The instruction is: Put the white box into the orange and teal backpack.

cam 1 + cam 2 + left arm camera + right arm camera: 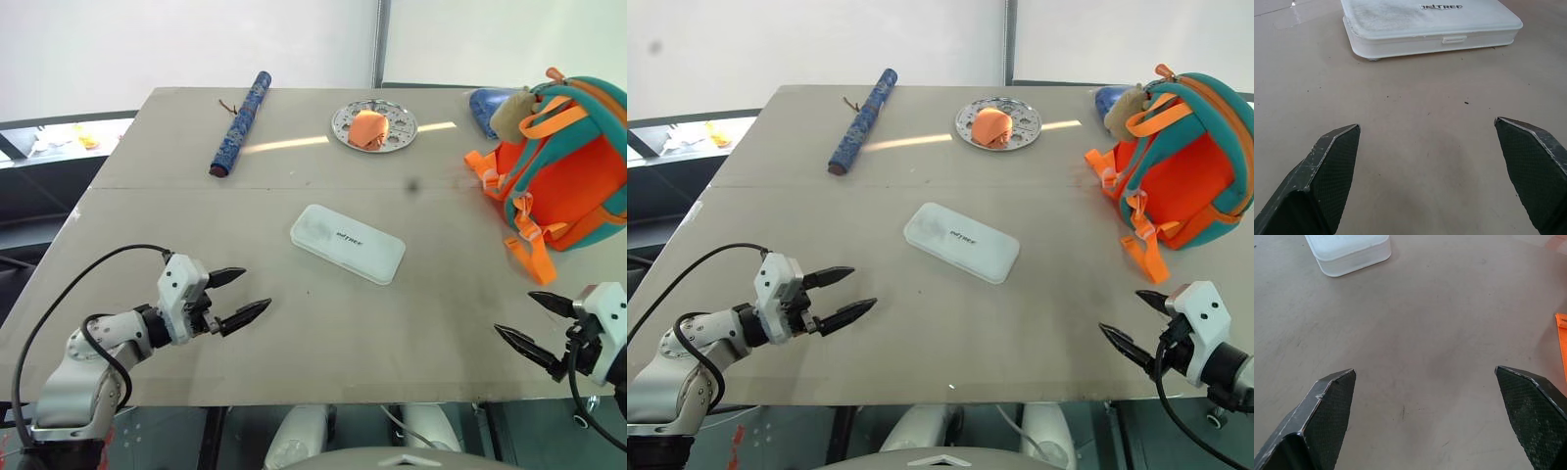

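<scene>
1. White box (347, 243): flat on the bare worktop (176, 215) near its middle, lid up, held by nothing, well apart from both pincers.
2. Long axis: slanted across the worktop, one end toward the far left, the other toward the near right; a long side with a small latch tab faces the left pincer (235, 297).
3. From the left pincer: ahead and to the right, with open worktop between. From the right pincer (527, 320): ahead and to the left, only a corner reaching that wrist camera.
4. Nearer arm: the left, by a modest margin, judging from the head camera; also squarer to the box's long side.
5. Orange and teal backpack (563, 162): at the far right edge of the worktop, standing tilted, straps spilling toward the middle; nearer the right arm.
6. Left arm pose: low over the near left of the worktop, aimed inward toward the box, fingers wide apart, empty.
7. Right arm pose: low over the near right edge, aimed inward, fingers likewise wide apart, empty.
</scene>
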You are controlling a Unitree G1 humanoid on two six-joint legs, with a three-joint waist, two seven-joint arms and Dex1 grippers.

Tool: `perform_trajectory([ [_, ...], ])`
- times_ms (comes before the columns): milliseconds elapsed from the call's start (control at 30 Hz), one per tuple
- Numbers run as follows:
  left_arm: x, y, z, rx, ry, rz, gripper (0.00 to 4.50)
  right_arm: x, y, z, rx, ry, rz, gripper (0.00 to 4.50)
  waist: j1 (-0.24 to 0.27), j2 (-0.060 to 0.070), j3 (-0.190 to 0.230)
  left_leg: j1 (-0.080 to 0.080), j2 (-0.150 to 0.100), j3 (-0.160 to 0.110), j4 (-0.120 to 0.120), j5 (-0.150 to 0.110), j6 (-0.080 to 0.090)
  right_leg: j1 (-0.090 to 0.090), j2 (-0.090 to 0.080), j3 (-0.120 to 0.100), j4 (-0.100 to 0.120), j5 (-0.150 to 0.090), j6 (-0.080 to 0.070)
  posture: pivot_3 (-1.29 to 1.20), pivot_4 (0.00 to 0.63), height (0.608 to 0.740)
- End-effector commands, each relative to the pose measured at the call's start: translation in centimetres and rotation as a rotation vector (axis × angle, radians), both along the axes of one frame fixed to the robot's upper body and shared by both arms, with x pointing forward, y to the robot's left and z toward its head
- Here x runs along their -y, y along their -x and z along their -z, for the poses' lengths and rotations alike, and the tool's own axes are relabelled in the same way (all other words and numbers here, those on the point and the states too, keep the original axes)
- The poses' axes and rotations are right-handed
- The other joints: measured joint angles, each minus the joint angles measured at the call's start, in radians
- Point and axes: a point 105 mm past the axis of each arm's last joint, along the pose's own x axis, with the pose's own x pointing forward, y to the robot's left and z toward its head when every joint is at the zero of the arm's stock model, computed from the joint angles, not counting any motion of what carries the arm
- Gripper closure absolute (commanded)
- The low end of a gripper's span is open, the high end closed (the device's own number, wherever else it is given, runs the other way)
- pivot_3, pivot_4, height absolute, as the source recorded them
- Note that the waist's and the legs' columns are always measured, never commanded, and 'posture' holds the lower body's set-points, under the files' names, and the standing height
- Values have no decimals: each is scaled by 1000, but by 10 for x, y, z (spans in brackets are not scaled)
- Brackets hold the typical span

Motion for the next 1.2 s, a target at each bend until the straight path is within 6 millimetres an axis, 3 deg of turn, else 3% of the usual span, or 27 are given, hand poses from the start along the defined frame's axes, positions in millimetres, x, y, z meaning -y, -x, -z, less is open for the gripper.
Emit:
perform_trajectory([
  [33, 7, -11, -16, 62, 24, 2, 0, -3, -6, -12, 84, 36, 4, 9, 0, 0, 0, 0, 0, 0, 0, 0, 0, 0, 0, 0, 0, 0, 0, 0, 150, 733],
  [233, 21, -35, -41, 109, 170, -53, 0, -27, -22, -22, 148, -5, 14, 9, 0, 0, 0, 1, 0, -2, 1, 1, -1, 2, 0, -2, 0, 0, 0, 0, 150, 733],
  [300, 19, -40, -45, 89, 217, -89, 401, -28, -28, -21, 139, -41, 51, 422, -1, 0, 0, 1, 0, -1, 1, 1, -2, 2, 0, -1, 0, 0, 0, 0, 150, 733],
  [433, 18, -56, -46, 60, 227, -188, 1776, -37, -42, -17, 142, -60, 103, 1832, 0, -1, 1, 0, -1, -2, 1, 1, -2, 1, 0, -1, -1, 1, 0, 0, 150, 733],
  [633, 20, -84, -50, -18, 255, -341, 4483, -70, -56, -11, 103, -104, 125, 4500, 1, -1, 1, 0, -2, -2, 1, 1, -2, 0, 0, -1, 0, 1, 0, 0, 150, 733],
  [833, 28, -114, -47, -86, 133, -413, 4483, -91, -74, 9, -7, -33, 162, 4500, -2, -1, 1, 0, -4, -2, 1, 1, -3, -1, 1, -1, 1, 1, 0, 0, 150, 733],
  [967, 47, -136, -37, -133, 12, -345, 4483, -126, -91, 14, -45, 6, 42, 4500, -2, -1, 1, -1, -5, -2, 1, 2, -3, -1, 1, -1, 1, 1, 0, 0, 150, 733],
  [1200, 57, -116, -10, -231, -117, -214, 4483, -155, -128, 11, -39, 52, -59, 4500, -31, -1, 0, -3, -5, -1, -1, 2, -3, -7, 1, 1, 2, 1, -1, 0, 150, 733],
])
